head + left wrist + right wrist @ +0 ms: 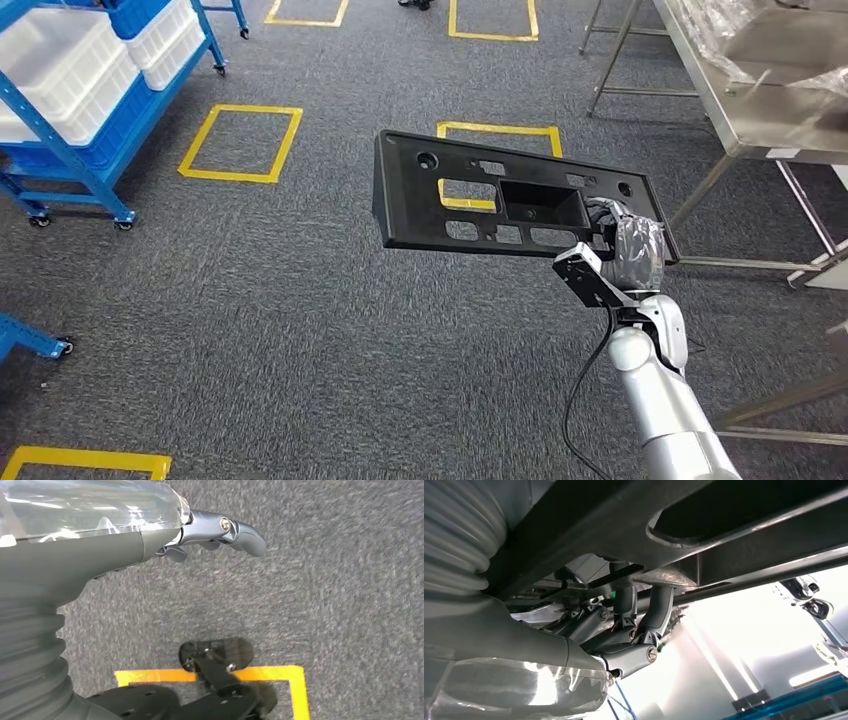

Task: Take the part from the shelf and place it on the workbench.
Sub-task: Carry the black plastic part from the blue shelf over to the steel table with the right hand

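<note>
We see the right arm reaching up from the lower right of the head view, its right hand point(632, 250) gripping the part point(500, 195) at that part's right end, so that the part is carried in the air above the grey carpet point(250, 300). In the right wrist view the dark fingers point(659, 605) curl up into the underside of the part point(704, 525), closed around a rib there. The part is a long, flat, black plastic panel, held roughly level and slightly tilted, with a deep rectangular recess near its middle, several rectangular cut-outs and round holes near each end. It hangs well apart from the steel tabletop point(770, 120) at upper right and from the blue shelf point(80, 130) with white bins at upper left. We see the left hand point(210, 535) hanging over the carpet, its fingers point(245, 535) bent but holding nothing.
</note>
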Motion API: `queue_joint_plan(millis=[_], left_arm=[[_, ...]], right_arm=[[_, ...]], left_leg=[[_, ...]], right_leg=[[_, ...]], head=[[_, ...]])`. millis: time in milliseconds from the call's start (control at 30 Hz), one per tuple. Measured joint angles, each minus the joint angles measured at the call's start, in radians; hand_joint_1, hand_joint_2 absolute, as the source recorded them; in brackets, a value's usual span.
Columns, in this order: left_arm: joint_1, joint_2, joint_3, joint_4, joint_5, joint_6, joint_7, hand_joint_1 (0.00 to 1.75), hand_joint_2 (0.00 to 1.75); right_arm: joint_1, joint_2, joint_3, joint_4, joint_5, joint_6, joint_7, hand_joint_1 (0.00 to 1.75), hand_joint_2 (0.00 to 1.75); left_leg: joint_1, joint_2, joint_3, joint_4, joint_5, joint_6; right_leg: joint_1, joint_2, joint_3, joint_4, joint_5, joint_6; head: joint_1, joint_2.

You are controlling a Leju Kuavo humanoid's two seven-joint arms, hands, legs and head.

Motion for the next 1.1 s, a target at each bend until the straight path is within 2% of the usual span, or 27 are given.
queue_joint_plan(millis=[33, 67, 100, 133, 167, 200, 233, 300, 333, 367, 433, 467, 500, 567, 600, 633, 667, 700, 733, 800, 833, 867, 933, 967, 1000, 1067, 1100], left_arm=[[-0.001, 0.0, 0.0, 0.0, 0.0, 0.001, 0.002, 0.0, 1.75], [0.0, 0.0, 0.0, 0.0, 0.001, 0.001, 0.004, 0.0, 1.75], [0.001, 0.0, 0.0, 0.0, 0.001, 0.001, 0.005, 0.0, 1.75], [0.002, 0.0, 0.0, 0.0, 0.001, 0.0, 0.005, 0.0, 1.75], [0.003, 0.0, 0.0, 0.0, 0.001, 0.0, 0.005, 0.0, 1.75], [0.003, 0.0, 0.0, 0.0, 0.001, -0.001, 0.005, 0.0, 1.75], [0.003, 0.0, 0.0, 0.0, 0.001, -0.002, 0.005, 0.0, 1.75], [0.003, -0.001, 0.0, 0.0, 0.002, -0.002, 0.003, 0.0, 1.75], [0.003, 0.0, 0.0, 0.0, 0.002, -0.002, 0.003, 0.0, 1.75], [0.003, 0.0, 0.0, 0.0, 0.003, -0.002, 0.002, 0.0, 1.75], [0.002, -0.001, 0.0, 0.0, 0.003, -0.002, 0.002, 0.0, 1.75], [0.001, -0.001, 0.0, 0.0, 0.003, -0.001, 0.002, 0.0, 1.75], [0.001, -0.001, 0.0, 0.0, 0.003, -0.001, 0.002, 0.0, 1.75], [0.007, -0.001, 0.0, 0.0, 0.004, 0.0, 0.002, 0.0, 1.75], [0.011, -0.001, 0.0, 0.0, 0.004, 0.0, 0.001, 0.0, 1.75], [0.014, -0.001, 0.0, 0.0, 0.005, 0.0, 0.001, 0.0, 1.75], [0.017, -0.001, 0.0, 0.0, 0.006, 0.0, -0.001, 0.0, 1.75], [0.018, -0.001, 0.0, 0.0, 0.007, -0.001, -0.002, 0.0, 1.75], [0.018, -0.002, 0.0, 0.0, 0.008, -0.001, -0.004, 0.0, 1.75], [0.018, -0.001, 0.0, 0.0, 0.009, -0.004, -0.007, 0.0, 1.75], [0.018, -0.001, 0.0, 0.0, 0.009, -0.005, -0.008, 0.0, 1.75], [0.017, -0.001, 0.0, 0.0, 0.009, -0.007, -0.008, 0.0, 1.75], [0.013, -0.002, 0.0, 0.0, 0.009, -0.011, -0.009, 0.0, 1.75], [0.012, -0.003, 0.0, 0.0, 0.009, -0.013, -0.009, 0.0, 1.75], [0.012, -0.004, -0.001, 0.0, 0.009, -0.014, -0.01, 0.0, 1.75], [0.015, -0.005, -0.001, 0.0, 0.009, -0.017, -0.01, 0.0, 1.75], [0.017, -0.005, -0.001, 0.0, 0.009, -0.018, -0.01, 0.0, 1.75]], right_arm=[[0.001, 0.002, 0.0, -0.006, 0.004, 0.002, 0.002, 1.75, 1.75], [0.001, 0.004, 0.0, -0.01, 0.007, 0.003, 0.005, 1.75, 1.75], [0.002, 0.005, 0.0, -0.013, 0.009, 0.004, 0.007, 1.75, 1.75], [0.004, 0.005, 0.0, -0.015, 0.011, 0.005, 0.008, 1.75, 1.75], [0.007, 0.006, -0.001, -0.019, 0.012, 0.005, 0.009, 1.75, 1.75], [0.011, 0.006, -0.003, -0.025, 0.013, 0.006, 0.009, 1.75, 1.75], [0.013, 0.006, -0.005, -0.034, 0.013, 0.006, 0.009, 1.75, 1.75], [0.015, 0.006, -0.014, -0.055, 0.012, 0.006, 0.008, 1.75, 1.75], [0.016, 0.006, -0.019, -0.065, 0.011, 0.006, 0.007, 1.75, 1.75], [0.017, 0.006, -0.025, -0.073, 0.009, 0.006, 0.006, 1.75, 1.75], [0.026, 0.004, -0.037, -0.087, 0.007, 0.006, 0.006, 1.75, 1.75], [0.031, 0.004, -0.042, -0.094, 0.006, 0.005, 0.005, 1.75, 1.75], [0.035, 0.003, -0.047, -0.1, 0.004, 0.005, 0.004, 1.75, 1.75], [0.044, 0.003, -0.054, -0.109, -0.001, 0.004, 0.001, 1.75, 1.75], [0.05, 0.003, -0.057, -0.111, -0.004, 0.004, 0.0, 1.75, 1.75], [0.058, 0.003, -0.06, -0.112, -0.005, 0.004, -0.001, 1.75, 1.75], [0.065, 0.002, -0.063, -0.113, -0.007, 0.004, -0.003, 1.75, 1.75], [0.072, 0.001, -0.067, -0.114, -0.01, 0.004, -0.006, 1.75, 1.75], [0.076, 0.0, -0.071, -0.115, -0.013, 0.004, -0.008, 1.75, 1.75], [0.079, -0.002, -0.078, -0.115, -0.019, 0.004, -0.013, 1.75, 1.75], [0.079, -0.004, -0.081, -0.115, -0.021, 0.004, -0.014, 1.75, 1.75], [0.08, -0.007, -0.084, -0.115, -0.022, 0.004, -0.015, 1.75, 1.75], [0.086, -0.018, -0.092, -0.115, -0.022, 0.005, -0.016, 1.75, 1.75], [0.089, -0.024, -0.097, -0.115, -0.022, 0.005, -0.016, 1.75, 1.75], [0.09, -0.031, -0.101, -0.115, -0.023, 0.005, -0.017, 1.75, 1.75], [0.089, -0.04, -0.107, -0.115, -0.023, 0.003, -0.017, 1.75, 1.75], [0.09, -0.043, -0.108, -0.115, -0.022, 0.002, -0.017, 1.75, 1.75]], left_leg=[[-0.002, 0.014, 0.0, -0.004, 0.003, 0.004], [-0.005, 0.027, -0.001, -0.006, 0.004, 0.007], [-0.007, 0.041, -0.002, -0.006, 0.004, 0.008], [-0.008, 0.055, -0.003, -0.005, 0.004, 0.009], [-0.008, 0.07, -0.003, -0.005, 0.003, 0.008], [-0.008, 0.084, -0.003, -0.004, 0.001, 0.007], [-0.008, 0.096, -0.002, -0.003, -0.001, 0.005], [-0.013, 0.119, 0.0, 0.002, -0.007, -0.003], [-0.016, 0.13, 0.001, 0.004, -0.01, -0.008], [-0.019, 0.141, 0.003, 0.005, -0.013, -0.013], [-0.018, 0.157, 0.007, 0.006, -0.02, -0.023], [-0.016, 0.143, 0.005, 0.016, -0.03, -0.028], [-0.013, 0.117, -0.005, 0.043, -0.05, -0.033], [-0.007, 0.055, -0.055, 0.16, -0.113, -0.039], [-0.006, 0.04, -0.087, 0.23, -0.142, -0.04], [-0.006, 0.034, -0.112, 0.281, -0.155, -0.041], [-0.006, 0.032, -0.123, 0.299, -0.15, -0.041], [-0.005, 0.03, -0.117, 0.278, -0.125, -0.04], [-0.004, 0.02, -0.094, 0.222, -0.086, -0.038], [0.0, -0.028, -0.038, 0.09, -0.026, -0.031], [0.002, -0.047, -0.02, 0.048, -0.013, -0.028], [0.001, -0.058, -0.013, 0.031, -0.012, -0.024], [-0.001, -0.039, -0.01, 0.022, -0.007, -0.014], [-0.001, -0.026, -0.008, 0.016, -0.002, -0.007], [0.0, -0.014, -0.007, 0.009, 0.003, 0.0], [-0.003, 0.014, -0.006, 0.001, 0.009, 0.009], [-0.004, 0.028, -0.008, 0.001, 0.009, 0.01]], right_leg=[[0.001, -0.037, -0.022, 0.05, -0.031, 0.001], [0.001, -0.063, -0.05, 0.114, -0.066, 0.004], [0.0, -0.074, -0.077, 0.176, -0.093, 0.006], [-0.001, -0.08, -0.092, 0.217, -0.105, 0.008], [-0.002, -0.085, -0.09, 0.223, -0.099, 0.01], [-0.002, -0.092, -0.068, 0.19, -0.079, 0.01], [-0.001, -0.107, -0.03, 0.126, -0.049, 0.009], [0.008, -0.159, 0.04, 0.0, -0.013, -0.001], [0.012, -0.174, 0.057, -0.034, -0.007, -0.008], [0.017, -0.176, 0.061, -0.045, -0.008, -0.015], [0.015, -0.147, 0.059, -0.048, -0.003, -0.027], [0.012, -0.134, 0.06, -0.051, -0.001, -0.033], [0.009, -0.121, 0.062, -0.054, 0.002, -0.039], [0.006, -0.094, 0.063, -0.056, 0.004, -0.048], [0.006, -0.079, 0.063, -0.056, 0.005, -0.051], [0.006, -0.062, 0.063, -0.055, 0.005, -0.051], [0.007, -0.045, 0.063, -0.053, 0.005, -0.051], [0.007, -0.029, 0.063, -0.051, 0.005, -0.051], [0.006, -0.012, 0.063, -0.047, 0.004, -0.05], [0.005, 0.018, 0.059, -0.04, 0.002, -0.043], [0.004, 0.032, 0.056, -0.038, 0.003, -0.037], [0.002, 0.044, 0.051, -0.037, 0.005, -0.03], [-0.002, 0.063, 0.045, -0.041, 0.011, -0.014], [-0.002, 0.05, 0.041, -0.037, 0.008, -0.008], [-0.001, 0.022, 0.032, -0.02, -0.005, -0.003], [0.002, -0.051, -0.01, 0.073, -0.062, 0.005], [0.001, -0.071, -0.04, 0.137, -0.093, 0.008]], head=[[0.0, 0.0], [0.0, 0.0], [0.0, 0.0], [0.0, 0.0], [0.0, 0.0], [0.0, 0.0], [0.0, 0.0], [0.0, 0.0], [0.0, 0.0], [0.0, 0.0], [0.0, 0.0], [0.0, 0.0], [0.0, 0.0], [0.0, 0.0], [-0.001, 0.0], [0.0, 0.0], [-0.001, 0.0], [-0.001, 0.0], [-0.001, 0.0], [0.0, 0.0], [0.0, 0.0], [-0.001, 0.0], [-0.001, 0.0], [0.0, 0.0], [0.0, 0.0], [0.0, 0.0], [0.0, 0.0]])
